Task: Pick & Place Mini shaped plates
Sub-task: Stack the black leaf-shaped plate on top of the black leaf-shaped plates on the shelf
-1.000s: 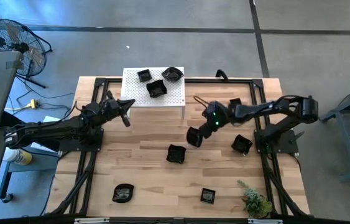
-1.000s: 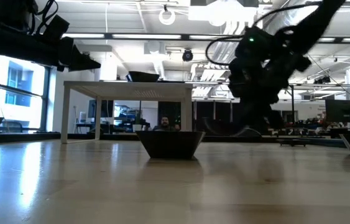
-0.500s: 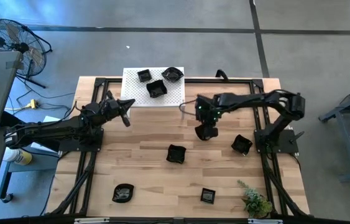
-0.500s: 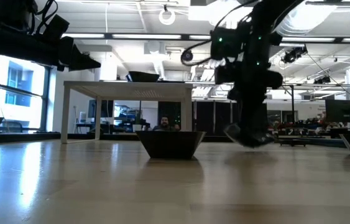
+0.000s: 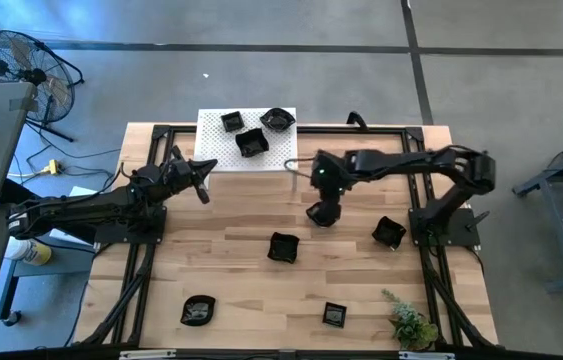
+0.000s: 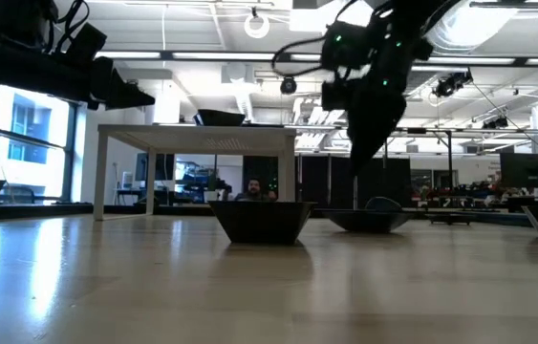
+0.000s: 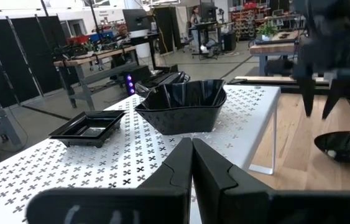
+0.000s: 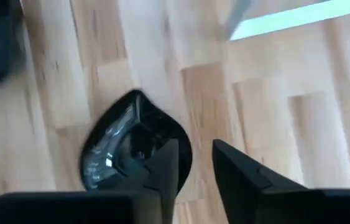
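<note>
A black mini shaped plate [image 8: 115, 146] lies flat on the wooden table [image 5: 231, 260], near its middle and just in front of the white platform [image 5: 219, 152]; the low view shows this plate [image 6: 369, 220] too. My right gripper [image 8: 196, 152] hangs open right above it, pointing steeply down, with its fingers clear of the plate [image 6: 362, 153]. Three more plates [image 5: 251, 143] sit on the platform. Other plates lie on the table [image 5: 282, 247], [image 5: 389, 232], [image 5: 198, 310], [image 5: 335, 314]. My left gripper [image 5: 202, 188] is shut and level at the platform's near left corner [image 7: 192, 165].
A small potted plant [image 5: 412, 325] stands at the table's near right corner. Black frame rails [image 5: 431, 290] run along the table's sides. The platform stands on thin white legs [image 6: 99, 177] at the far edge. Bare wood lies between the scattered plates.
My right gripper held a tilted plate over the table's middle, rolled its wrist, set the plate down flat, let go and rose above it. The plate now rests on the table.
</note>
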You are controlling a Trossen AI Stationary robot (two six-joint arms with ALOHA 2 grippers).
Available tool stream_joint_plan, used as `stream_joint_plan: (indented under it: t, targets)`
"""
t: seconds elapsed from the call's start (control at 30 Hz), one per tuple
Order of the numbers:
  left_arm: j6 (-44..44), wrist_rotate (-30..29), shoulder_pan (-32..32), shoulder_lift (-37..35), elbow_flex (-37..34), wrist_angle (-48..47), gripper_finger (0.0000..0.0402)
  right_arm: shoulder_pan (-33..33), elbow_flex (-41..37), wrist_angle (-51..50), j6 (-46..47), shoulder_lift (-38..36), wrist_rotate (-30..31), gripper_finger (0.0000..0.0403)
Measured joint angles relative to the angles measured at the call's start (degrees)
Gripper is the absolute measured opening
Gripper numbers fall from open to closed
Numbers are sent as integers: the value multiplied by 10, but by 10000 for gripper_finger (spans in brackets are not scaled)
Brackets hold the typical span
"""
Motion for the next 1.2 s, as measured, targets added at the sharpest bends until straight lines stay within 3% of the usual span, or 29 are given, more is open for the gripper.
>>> stream_joint_plan:
  t: [0.2, 0.37, 0.53, 0.93, 1.2]
  targets:
    - [0, 0, 0, 0, 0, -1, 5, 0, -143, 111, 186, -107, -40, 129]
    - [0, 0, 0, 0, 0, 0, 5, -3, -284, 258, 318, -179, -26, 125]
    - [0, 0, 0, 0, 0, 0, 5, -5, -363, 365, 394, -197, -23, 110]
    - [0, 0, 0, 0, 0, 0, 5, -4, -393, 405, 426, -187, -31, 95]
    - [0, 0, 0, 0, 0, 0, 5, -4, -392, 447, 428, -126, -57, 88]
